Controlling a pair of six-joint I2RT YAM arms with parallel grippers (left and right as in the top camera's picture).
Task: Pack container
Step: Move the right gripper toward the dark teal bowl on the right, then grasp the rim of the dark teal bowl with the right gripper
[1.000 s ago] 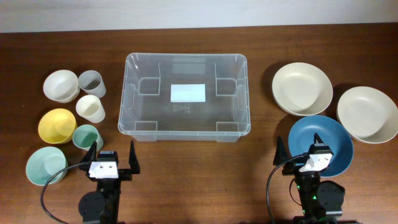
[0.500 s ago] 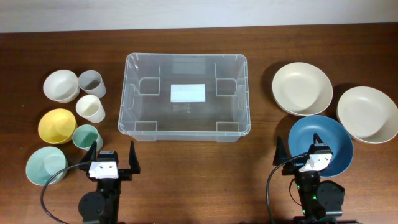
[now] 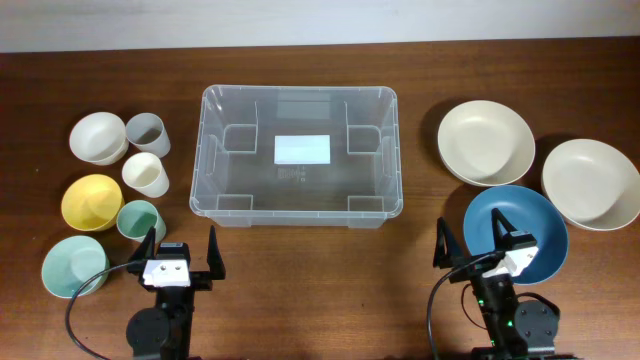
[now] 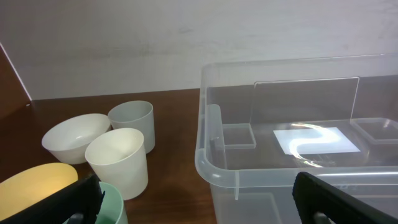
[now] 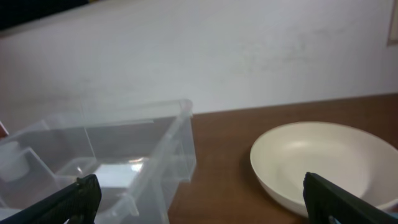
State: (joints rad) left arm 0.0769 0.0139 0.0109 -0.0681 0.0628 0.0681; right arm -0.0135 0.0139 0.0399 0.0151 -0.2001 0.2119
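Observation:
The clear container (image 3: 298,152) stands empty at the table's middle, a white label on its base. My left gripper (image 3: 180,250) is open and empty in front of its near left corner. In the left wrist view the container (image 4: 298,149) lies ahead to the right, between the open fingers (image 4: 199,208). My right gripper (image 3: 470,243) is open and empty at the near right, over the left edge of a blue bowl (image 3: 520,225). The right wrist view shows the container (image 5: 93,162) to the left and a cream bowl (image 5: 323,158) to the right.
On the left stand a white bowl (image 3: 97,137), grey cup (image 3: 147,133), cream cup (image 3: 146,175), yellow bowl (image 3: 92,202), green cup (image 3: 138,220) and teal bowl (image 3: 72,266). On the right sit two cream bowls (image 3: 485,142) (image 3: 592,183).
My right gripper has shifted slightly to the left and turned a little. The left arm and all objects have not moved.

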